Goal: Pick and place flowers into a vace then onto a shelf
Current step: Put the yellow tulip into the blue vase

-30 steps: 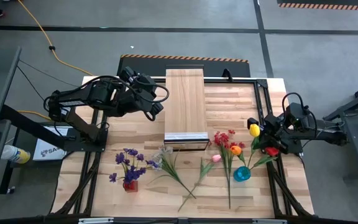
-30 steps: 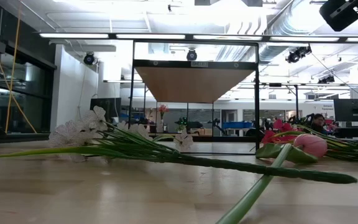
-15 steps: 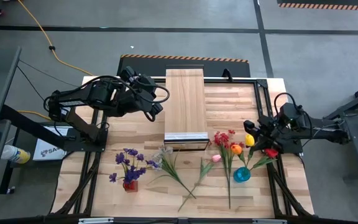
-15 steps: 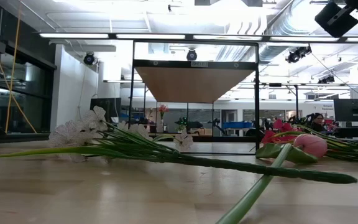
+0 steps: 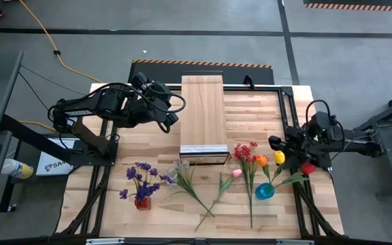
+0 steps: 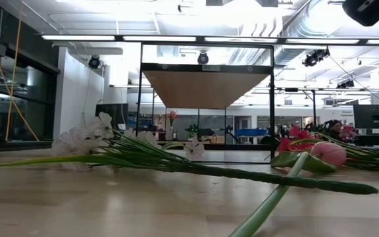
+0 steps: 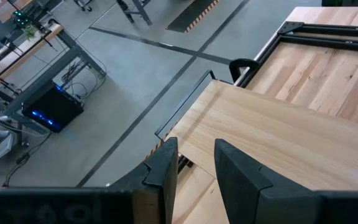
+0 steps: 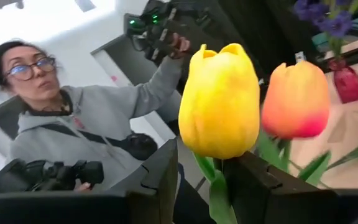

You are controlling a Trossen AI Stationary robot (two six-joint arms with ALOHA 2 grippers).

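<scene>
Right tool (image 5: 278,151) at frame right grasps a yellow artificial tulip (image 5: 279,158) by its green stem (grip looks slack); it could slip short of the blue glass vase (image 5: 265,190).

Much of the right side is masked or cropped.

In the high view the right gripper (image 5: 282,151) blurs into the yellow tulip (image 5: 279,158); whether it grips the stem cannot be told there. In the right wrist view that tulip's stem drops behind the fingers (image 8: 166,177) and off the edge. The blue vase (image 5: 265,190) is covered by leaves only at its rim. The low view cuts the shelf (image 6: 198,89) to its underside and clips an arm (image 6: 372,10) at the top corner.
</scene>
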